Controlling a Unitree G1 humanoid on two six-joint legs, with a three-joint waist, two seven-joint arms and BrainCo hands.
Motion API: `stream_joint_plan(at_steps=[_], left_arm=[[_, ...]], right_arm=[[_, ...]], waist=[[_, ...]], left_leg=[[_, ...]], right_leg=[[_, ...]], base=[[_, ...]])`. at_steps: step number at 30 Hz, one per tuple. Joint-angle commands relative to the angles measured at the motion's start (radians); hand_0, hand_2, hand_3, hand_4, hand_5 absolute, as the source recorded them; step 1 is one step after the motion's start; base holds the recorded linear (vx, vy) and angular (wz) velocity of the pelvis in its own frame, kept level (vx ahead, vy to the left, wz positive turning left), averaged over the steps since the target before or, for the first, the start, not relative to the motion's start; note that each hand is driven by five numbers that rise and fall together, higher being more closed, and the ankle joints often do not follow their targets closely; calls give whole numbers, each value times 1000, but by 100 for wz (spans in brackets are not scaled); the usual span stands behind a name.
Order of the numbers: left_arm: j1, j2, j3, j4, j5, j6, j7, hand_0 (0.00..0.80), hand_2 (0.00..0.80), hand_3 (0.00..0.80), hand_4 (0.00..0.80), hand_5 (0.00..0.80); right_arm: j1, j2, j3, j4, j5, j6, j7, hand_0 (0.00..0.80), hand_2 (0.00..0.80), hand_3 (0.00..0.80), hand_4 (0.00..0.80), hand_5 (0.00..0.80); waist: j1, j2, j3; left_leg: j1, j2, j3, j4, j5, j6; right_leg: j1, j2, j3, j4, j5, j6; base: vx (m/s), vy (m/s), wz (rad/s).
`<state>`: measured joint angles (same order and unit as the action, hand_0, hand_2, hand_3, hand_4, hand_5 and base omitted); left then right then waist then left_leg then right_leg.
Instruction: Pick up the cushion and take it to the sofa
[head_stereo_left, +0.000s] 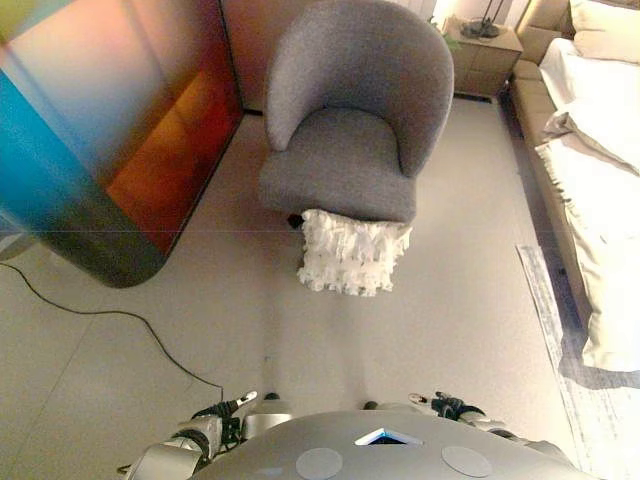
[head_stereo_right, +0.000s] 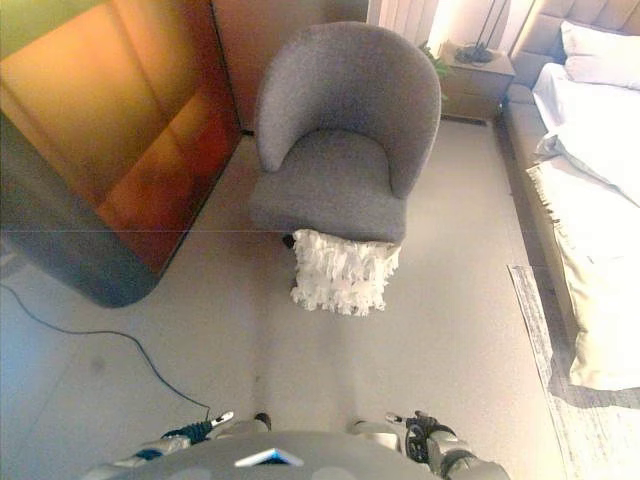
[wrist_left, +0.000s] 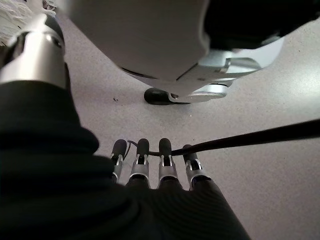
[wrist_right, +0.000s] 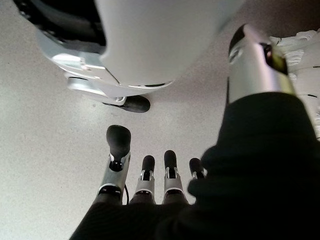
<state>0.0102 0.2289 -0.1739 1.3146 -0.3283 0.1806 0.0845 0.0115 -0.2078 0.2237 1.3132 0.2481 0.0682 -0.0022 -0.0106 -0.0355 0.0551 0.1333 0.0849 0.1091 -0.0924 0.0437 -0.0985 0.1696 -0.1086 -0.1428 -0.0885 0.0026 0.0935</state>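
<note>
White cushion (head_stereo_left: 352, 253) against armchair (head_stereo_left: 350, 120) — head and wrist views

A big shiny panel (head_stereo_left: 110, 130) with rounded corners stands on the left, and it glows blue, orange and red. A bed (head_stereo_left: 600, 160) with white sheets runs along the right side, with a pale pillow (head_stereo_left: 605, 30) at its far end and a striped grey rug (head_stereo_left: 560, 330) on the floor beside it. A small wooden table (head_stereo_left: 483, 55) stands in the far corner next to the bed with something dark on top, and the floor (head_stereo_left: 250, 330) is pale grey.
</note>
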Motion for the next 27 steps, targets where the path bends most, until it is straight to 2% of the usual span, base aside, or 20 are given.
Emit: stream_joint_plan(at_steps=[1,12,27], left_arm=[[-79,-18,-7,58,0,0,25,0,0,0,0,0],[-83,-25,-30,56,23,14,-29,0,0,0,0,0],[-75,-31,-31,56,19,4,-3,0,0,0,0,0]], right_arm=[[-91,-29,-11,49,12,-15,9,0,0,0,0,0],[-93,-27,-12,51,27,-21,-5,0,0,0,0,0],[-86,-17,-5,47,26,-20,-8,0,0,0,0,0]], waist=[[9,26,48],[9,28,50],[15,24,54]], left_leg=[[26,-74,46,5,-99,100],[27,-74,43,5,-104,102],[29,-74,32,5,-104,104]], right_leg=[[-39,35,-22,1,9,-24],[-34,37,-26,1,7,-22],[-26,43,-32,1,1,-29]], base=[[0,0,0],[-3,0,0],[7,-10,0]])
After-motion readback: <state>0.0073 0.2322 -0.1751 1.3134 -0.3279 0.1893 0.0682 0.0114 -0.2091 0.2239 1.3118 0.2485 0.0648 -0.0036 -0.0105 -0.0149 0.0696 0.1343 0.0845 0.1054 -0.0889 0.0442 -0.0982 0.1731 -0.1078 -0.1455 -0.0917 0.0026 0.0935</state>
